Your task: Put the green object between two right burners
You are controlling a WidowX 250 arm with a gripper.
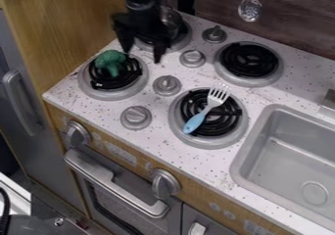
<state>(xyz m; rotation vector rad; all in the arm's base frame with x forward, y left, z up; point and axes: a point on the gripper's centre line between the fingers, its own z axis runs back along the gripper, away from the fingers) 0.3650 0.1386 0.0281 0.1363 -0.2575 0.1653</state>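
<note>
Green broccoli (112,62) beside end effector (140,57)

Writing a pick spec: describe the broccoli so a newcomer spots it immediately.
Find the speckled white stovetop beside the grey sink. The broccoli sits on the leftmost burner in view. It's dark green with a bushy head and short stalk; the fork on another burner is long, with a blue handle.

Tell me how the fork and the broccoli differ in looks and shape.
The broccoli is green all over, while the fork has a light blue handle and a pale, silvery head. The fork is long and slender; the broccoli is chunky, with a bushy crown on a short stem. Both rest on black burner coils, each on a different burner.
</note>
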